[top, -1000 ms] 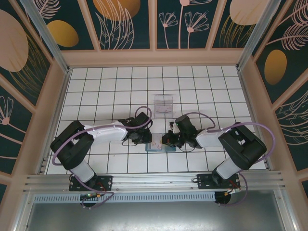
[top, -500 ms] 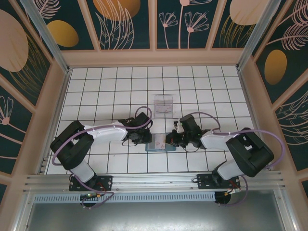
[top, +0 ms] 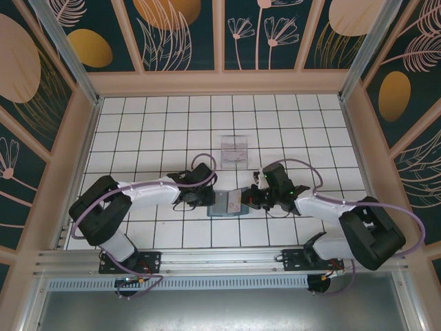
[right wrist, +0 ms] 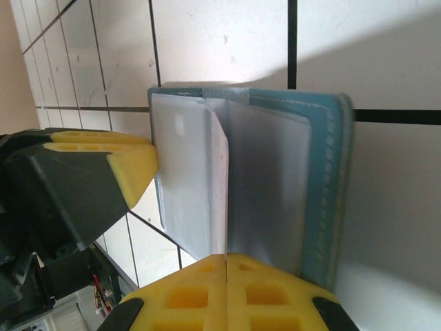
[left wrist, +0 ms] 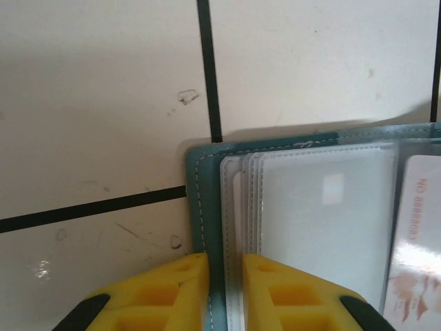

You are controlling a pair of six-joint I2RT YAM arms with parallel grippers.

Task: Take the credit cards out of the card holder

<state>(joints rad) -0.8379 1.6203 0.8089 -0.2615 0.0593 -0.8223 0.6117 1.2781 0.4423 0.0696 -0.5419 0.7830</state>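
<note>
Our right gripper (right wrist: 226, 261), now further right, clamps a credit card; our left gripper (left wrist: 224, 265) presses on the teal soft card holder (left wrist: 201, 186). A pale card (left wrist: 417, 227) reads "NO".

card holder (right wrist: 324, 172): teal cover, soft and leather-like, matt, fine grain; pale stitching along the edge.
sleeve pages (left wrist: 324, 207): clear plastic film, smooth, glossy; one bright square glint; milky seamed borders.
credit card (left wrist: 417, 234): pale pinkish, smooth, slight sheen, reddish print.
left gripper fingers (left wrist: 165, 289): yellow, matt, moulded; plastic or rubber, cannot tell which; recessed pockets.
right gripper fingers (right wrist: 275, 296): same yellow matt moulding.
table (left wrist: 103, 103): white tile pattern, black lines, smooth satin finish, small scuffs and scratches.
tray (top: 234, 148): transparent plastic, glossy.
rail (top: 220, 261): bare metal, dull silver, ribbed.
</note>
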